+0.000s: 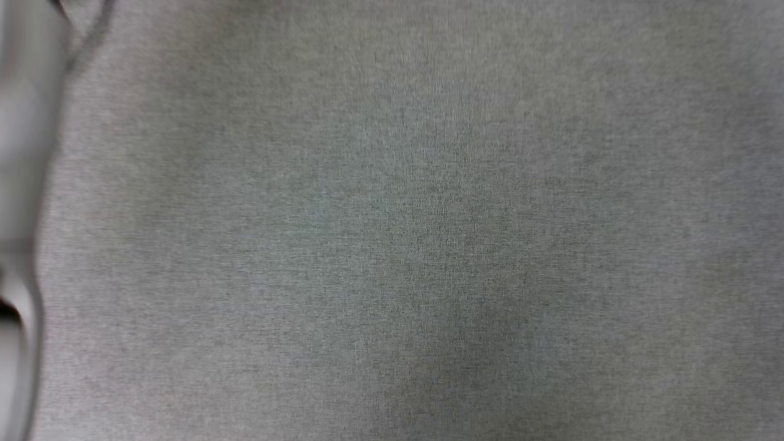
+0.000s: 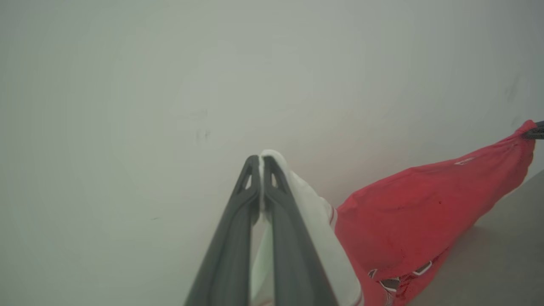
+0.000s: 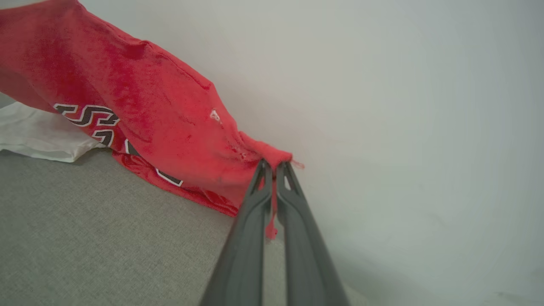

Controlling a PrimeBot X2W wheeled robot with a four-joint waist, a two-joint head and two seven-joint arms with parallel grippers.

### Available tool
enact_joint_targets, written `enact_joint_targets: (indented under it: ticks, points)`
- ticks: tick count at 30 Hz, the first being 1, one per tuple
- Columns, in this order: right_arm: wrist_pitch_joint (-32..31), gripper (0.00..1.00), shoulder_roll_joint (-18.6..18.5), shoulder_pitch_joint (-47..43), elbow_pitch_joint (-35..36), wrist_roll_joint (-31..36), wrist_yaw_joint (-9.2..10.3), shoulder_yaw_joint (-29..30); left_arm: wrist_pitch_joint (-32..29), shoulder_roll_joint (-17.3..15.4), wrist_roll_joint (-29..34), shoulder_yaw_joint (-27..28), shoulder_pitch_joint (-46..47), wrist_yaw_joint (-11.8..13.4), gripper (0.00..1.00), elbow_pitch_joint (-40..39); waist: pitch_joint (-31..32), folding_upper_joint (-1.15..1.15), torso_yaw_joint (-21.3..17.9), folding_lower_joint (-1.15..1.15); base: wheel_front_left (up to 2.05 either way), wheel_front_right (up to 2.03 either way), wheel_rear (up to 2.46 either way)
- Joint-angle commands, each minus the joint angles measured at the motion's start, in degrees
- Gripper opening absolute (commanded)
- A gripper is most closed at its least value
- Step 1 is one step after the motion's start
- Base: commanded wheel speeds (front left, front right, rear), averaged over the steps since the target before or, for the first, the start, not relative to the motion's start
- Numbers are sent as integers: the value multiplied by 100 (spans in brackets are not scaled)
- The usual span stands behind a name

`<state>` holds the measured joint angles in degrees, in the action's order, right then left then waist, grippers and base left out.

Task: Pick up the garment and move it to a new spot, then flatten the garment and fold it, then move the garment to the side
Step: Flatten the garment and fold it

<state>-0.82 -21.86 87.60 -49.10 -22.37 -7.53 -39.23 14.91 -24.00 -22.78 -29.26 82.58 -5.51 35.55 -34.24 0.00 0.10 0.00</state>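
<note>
The garment point(image 3: 140, 102), a red jersey T-shirt with black-and-white lettering, hangs stretched between both grippers above a grey fabric surface point(image 3: 85, 238). My left gripper point(image 2: 261, 158) is shut on its white sleeve point(image 2: 314, 212); the red body point(image 2: 416, 204) trails off to the right toward the other arm's dark fingertip point(image 2: 536, 132). My right gripper point(image 3: 274, 163) is shut on a bunched red edge of the shirt, whose lower hem touches the grey surface. A white sleeve point(image 3: 38, 136) lies on the surface at the left of the right wrist view.
The head view looks down on plain grey fabric point(image 1: 398, 233), with a blurred pale arm part point(image 1: 21, 184) along its left edge. A pale wall point(image 3: 403, 106) stands right behind the shirt.
</note>
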Motion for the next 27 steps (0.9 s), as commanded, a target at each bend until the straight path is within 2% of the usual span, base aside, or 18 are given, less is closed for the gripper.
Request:
enact_joint_targets:
  ticks: [1,11,14,20,27]
  points:
    - [70,0,-17,-214,6,-33,8,-73,37,-19,28,7,-281,36,0,-80,171,0,15,0,0,0,0]
    - [209,0,-670,-2091,585,-887,8,-1155,34,-249,-38,128,-3485,443,0,-1442,1187,0,46,0,0,0,0]
    - [255,0,-908,-2558,758,-1202,8,-1256,19,-388,-101,38,-4351,519,0,-1726,1460,0,23,0,0,0,0]
    - [265,0,-1369,-3564,1188,-1544,8,-1528,-117,-675,-306,-47,-5926,823,0,-2289,1962,0,-28,0,0,0,0]
    - [202,0,-1862,-4860,1721,-1867,8,-1545,-302,-871,-571,-202,-7422,1125,0,-2814,2533,0,-46,0,0,0,0]
